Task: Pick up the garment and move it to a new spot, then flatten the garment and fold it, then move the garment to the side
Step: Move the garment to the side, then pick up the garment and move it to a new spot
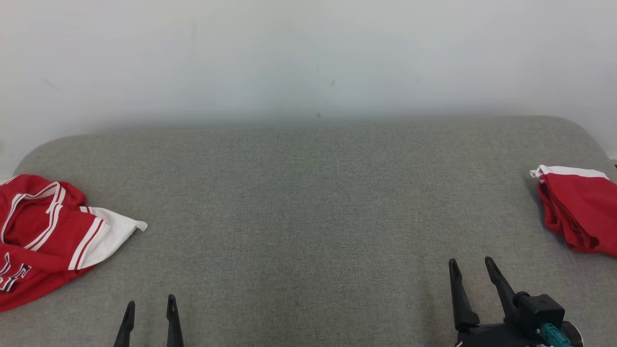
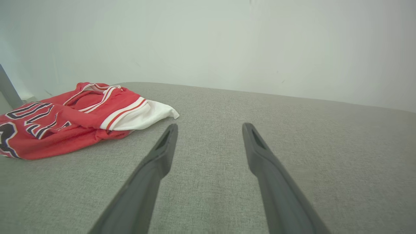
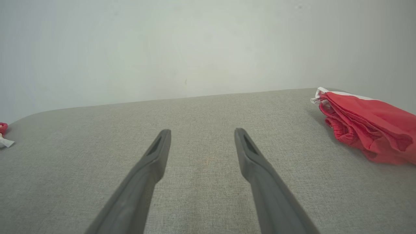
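- The left gripper [image 1: 150,300] has its fingers spread wide and holds nothing, low over the cushion [image 1: 308,202].
- The right gripper [image 1: 471,260] is also spread and empty.
- The jersey [image 1: 43,241] lies crumpled at the cushion's left edge, near the left gripper but apart from it. A folded garment [image 1: 578,212] sits far right.
- The pick-up looks not yet begun. Best to aim the left gripper at the jersey's raised red folds, not the thin white flap, so that the bunch lifts clear.

Unreadable crumpled lettering [image 2: 31,113] on jersey [image 2: 81,131]
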Tool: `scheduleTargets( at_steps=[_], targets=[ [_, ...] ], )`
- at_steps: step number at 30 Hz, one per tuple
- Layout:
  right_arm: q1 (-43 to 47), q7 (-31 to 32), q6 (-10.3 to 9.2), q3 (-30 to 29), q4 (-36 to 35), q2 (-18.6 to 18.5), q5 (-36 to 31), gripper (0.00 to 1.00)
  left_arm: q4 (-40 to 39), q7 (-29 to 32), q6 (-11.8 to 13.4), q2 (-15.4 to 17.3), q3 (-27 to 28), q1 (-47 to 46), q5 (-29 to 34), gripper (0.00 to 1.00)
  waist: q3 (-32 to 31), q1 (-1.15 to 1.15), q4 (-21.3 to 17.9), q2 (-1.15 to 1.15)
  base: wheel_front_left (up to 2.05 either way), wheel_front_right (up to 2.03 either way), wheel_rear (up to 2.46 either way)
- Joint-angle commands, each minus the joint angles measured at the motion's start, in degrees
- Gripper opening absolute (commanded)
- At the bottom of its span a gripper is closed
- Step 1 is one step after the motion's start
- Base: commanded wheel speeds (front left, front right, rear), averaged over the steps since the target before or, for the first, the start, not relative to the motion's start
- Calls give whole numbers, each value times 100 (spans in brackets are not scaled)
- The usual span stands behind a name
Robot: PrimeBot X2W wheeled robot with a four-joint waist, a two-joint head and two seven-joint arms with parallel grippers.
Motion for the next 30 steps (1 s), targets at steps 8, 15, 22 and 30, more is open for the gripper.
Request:
scheduleTargets(
  at_steps=[8, 15, 22, 30],
  targets=[
    [-16, -33, -14, -31, 68, 36, -101, 100, 23, -18, 14, -8, 54, 98, -34, 100, -4, 0, -8, 0, 0, 0, 0],
    [-11, -63, -14, -28, 115, 42, -72, 100, -19, -18, 13, -9, 47, 98, -20, 100, 7, 0, -40, 0, 0, 0, 0],
    [-23, -82, -14, -22, 130, 43, -11, 100, 21, -18, -9, -8, 53, 53, -25, 100, 13, 0, -2, 0, 0, 0, 0],
    [40, -90, -14, -11, 130, 42, 42, 100, 33, -17, 4, -7, 44, 33, -32, 100, 10, 0, 269, 0, 0, 0, 0]
  ],
)
